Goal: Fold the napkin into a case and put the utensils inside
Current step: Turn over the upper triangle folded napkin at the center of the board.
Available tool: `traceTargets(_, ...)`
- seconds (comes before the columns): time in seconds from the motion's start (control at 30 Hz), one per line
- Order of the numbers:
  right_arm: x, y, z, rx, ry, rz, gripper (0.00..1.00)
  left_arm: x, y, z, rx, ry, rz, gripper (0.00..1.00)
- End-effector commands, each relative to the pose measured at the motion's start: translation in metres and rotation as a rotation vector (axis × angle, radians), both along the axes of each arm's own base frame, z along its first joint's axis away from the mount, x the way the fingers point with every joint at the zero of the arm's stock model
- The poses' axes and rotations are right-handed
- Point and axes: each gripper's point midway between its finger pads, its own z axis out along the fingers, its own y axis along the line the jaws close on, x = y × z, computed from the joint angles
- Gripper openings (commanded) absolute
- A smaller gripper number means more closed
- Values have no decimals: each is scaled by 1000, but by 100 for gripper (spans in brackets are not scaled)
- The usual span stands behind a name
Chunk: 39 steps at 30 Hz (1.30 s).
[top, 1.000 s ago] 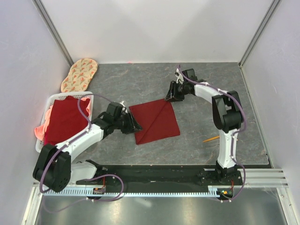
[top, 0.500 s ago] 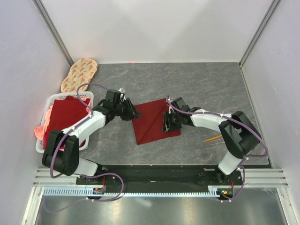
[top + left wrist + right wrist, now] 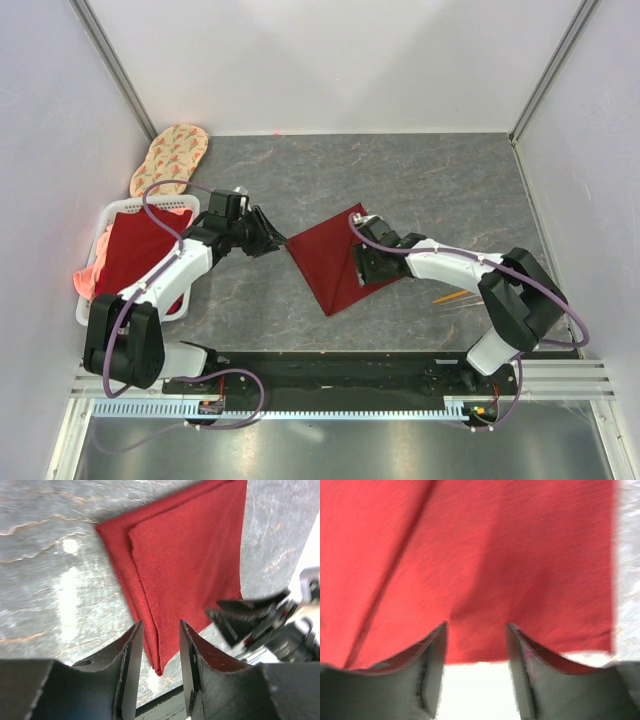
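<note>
The dark red napkin [image 3: 335,258] lies folded flat in layers on the grey table, mid-table between the arms. My left gripper [image 3: 277,242] is open just off the napkin's left corner. In the left wrist view its jaws [image 3: 160,625] stand apart with nothing between them, and the napkin [image 3: 185,560] lies beyond. My right gripper [image 3: 361,267] sits low over the napkin's right part. It is open [image 3: 477,626], its fingers straddling the cloth's edge [image 3: 520,580] without pinching it. Orange-gold utensils [image 3: 455,296] lie on the table to the right, partly hidden by the right arm.
A white basket [image 3: 88,312] with brighter red and pink cloths stands at the left edge. An oval beige patterned mat [image 3: 170,160] lies at the back left. The black base rail [image 3: 330,375] runs along the near edge. White walls close in the table.
My right arm swung from the napkin's far corner down onto its right part. The napkin now lies turned a little. The left gripper drew back left off the cloth.
</note>
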Motion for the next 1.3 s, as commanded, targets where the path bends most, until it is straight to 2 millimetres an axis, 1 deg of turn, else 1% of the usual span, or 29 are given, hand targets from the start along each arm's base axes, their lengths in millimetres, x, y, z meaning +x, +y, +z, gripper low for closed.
traceTargets(0.0, -5, 27, 45, -74, -110, 94, 64, -1, 16, 10, 26, -3, 59, 42)
traceTargets(0.03, -16, 43, 48, -82, -119, 144, 66, -2, 16, 10, 21, 2, 60, 42)
traceTargets(0.07, -17, 56, 60, -69, -143, 168, 69, -3, 18, 10, 16, 10, 63, 42)
traceTargets(0.1, -23, 62, 58, -91, -132, 194, 70, -5, 17, 9, 5, 18, 55, 41)
traceTargets(0.13, -34, 75, 60, -96, -137, 242, 70, -5, 17, 10, 3, 18, 53, 41)
traceTargets(0.17, -34, 88, 70, -86, -154, 254, 70, -6, 18, 9, 1, 19, 52, 40)
traceTargets(0.2, -40, 92, 68, -110, -150, 274, 70, -6, 19, 9, 4, 18, 54, 40)
traceTargets(0.23, -50, 103, 62, -134, -145, 316, 69, -7, 19, 7, 5, 20, 54, 40)
traceTargets(0.27, -49, 113, 67, -130, -157, 322, 66, -8, 20, 6, 4, 22, 54, 40)
traceTargets(0.3, -52, 115, 63, -148, -145, 327, 65, -9, 19, 6, 0, 23, 52, 39)
traceTargets(0.33, -57, 120, 54, -174, -138, 343, 63, -10, 19, 4, -2, 29, 50, 39)
traceTargets(0.37, -57, 125, 55, -176, -146, 348, 60, -11, 19, 3, -4, 32, 48, 38)
traceTargets(0.47, -59, 130, 48, -184, -141, 353, 55, -12, 19, 4, -10, 26, 42, 38)
traceTargets(0.7, -63, 134, 37, -190, -128, 371, 51, -15, 21, -2, -8, 37, 39, 38)
traceTargets(0.93, -72, 139, 24, -193, -102, 393, 41, -16, 20, -8, -13, 48, 37, 38)
traceTargets(1.27, -74, 139, 3, -207, -77, 394, 39, -14, 18, -10, -15, 50, 28, 38)
